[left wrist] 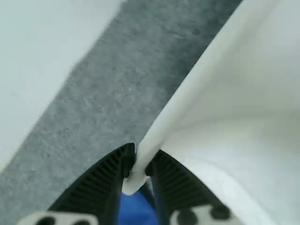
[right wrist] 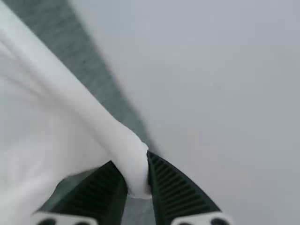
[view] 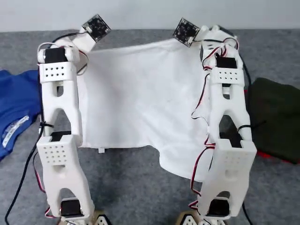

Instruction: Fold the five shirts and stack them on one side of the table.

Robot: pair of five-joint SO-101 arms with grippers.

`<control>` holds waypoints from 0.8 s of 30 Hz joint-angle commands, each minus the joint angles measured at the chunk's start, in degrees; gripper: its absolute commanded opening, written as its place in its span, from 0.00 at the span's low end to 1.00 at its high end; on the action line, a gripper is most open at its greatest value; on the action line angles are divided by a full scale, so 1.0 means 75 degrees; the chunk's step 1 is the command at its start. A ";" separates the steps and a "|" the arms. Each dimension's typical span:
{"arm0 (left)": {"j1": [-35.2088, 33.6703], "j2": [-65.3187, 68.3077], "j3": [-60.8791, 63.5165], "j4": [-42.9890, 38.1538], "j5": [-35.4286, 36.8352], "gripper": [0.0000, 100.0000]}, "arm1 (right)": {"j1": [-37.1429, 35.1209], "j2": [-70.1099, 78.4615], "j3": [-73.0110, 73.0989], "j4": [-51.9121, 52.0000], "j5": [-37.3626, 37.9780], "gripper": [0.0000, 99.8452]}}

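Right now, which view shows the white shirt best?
The high view: the white shirt shows nearly whole, spread out. The wrist views show its edge pinched in the left tool and the right tool.

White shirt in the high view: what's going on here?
Both arms are on the white shirt, which is lifted over the grey table. The left gripper and right gripper are each shut on its far edge, one near each corner. A blue shirt lies beside the left arm and a dark shirt beside the right, neither held.
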 commanded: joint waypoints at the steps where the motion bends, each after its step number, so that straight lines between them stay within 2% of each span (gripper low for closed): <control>1: 0.0141 -0.0141 -0.0510 0.0563 -0.0023 0.01 | 0.0064 -0.0428 -0.0246 0.1201 0.0258 0.01; 8: 0.0457 -0.0129 -0.1319 0.2297 -0.0047 0.01 | 0.0182 -0.1635 -0.0305 0.3933 0.0246 0.01; 11: 0.0481 -0.0117 -0.1459 0.3130 -0.0363 0.01 | 0.0182 -0.2069 -0.0305 0.5386 0.0246 0.01; 19: 0.0223 -0.0246 -0.0592 0.3118 -0.0399 0.01 | 0.0182 -0.2725 -0.0305 0.8211 0.0234 0.01; 24: 0.0246 -0.1149 0.0955 0.3118 -0.0434 0.01 | 0.0182 -0.2925 -0.0293 0.9582 0.0117 0.01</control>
